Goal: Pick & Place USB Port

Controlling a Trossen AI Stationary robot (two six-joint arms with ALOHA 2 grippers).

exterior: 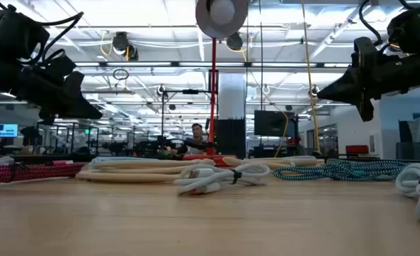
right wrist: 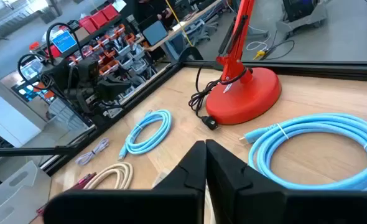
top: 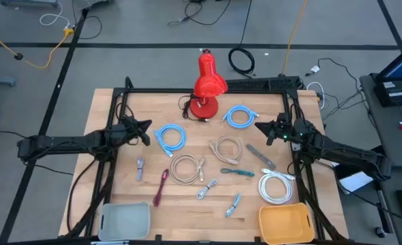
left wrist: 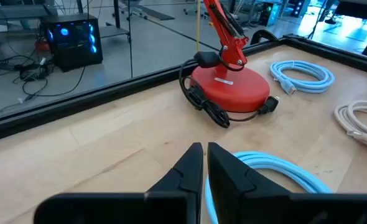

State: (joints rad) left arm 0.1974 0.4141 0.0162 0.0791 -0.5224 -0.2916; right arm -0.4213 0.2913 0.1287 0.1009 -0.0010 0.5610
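Note:
Several short grey USB pieces lie flat on the wooden table: one (top: 140,169) at the left, two (top: 206,189) (top: 233,204) near the front, and a longer one (top: 261,156) at the right. My left gripper (top: 146,130) (left wrist: 203,149) hovers shut above the table, just left of a light-blue cable coil (top: 170,138). My right gripper (top: 259,127) (right wrist: 203,146) also hangs shut in the air, just beside a second light-blue coil (top: 240,116). Neither holds anything.
A red desk lamp (top: 204,88) stands at the far middle. Beige coils (top: 185,168) (top: 227,148), a white coil (top: 276,187), a teal cable (top: 238,173) and a maroon cable (top: 161,187) lie around. A grey bin (top: 125,221) and a yellow bin (top: 285,223) sit at the near edge.

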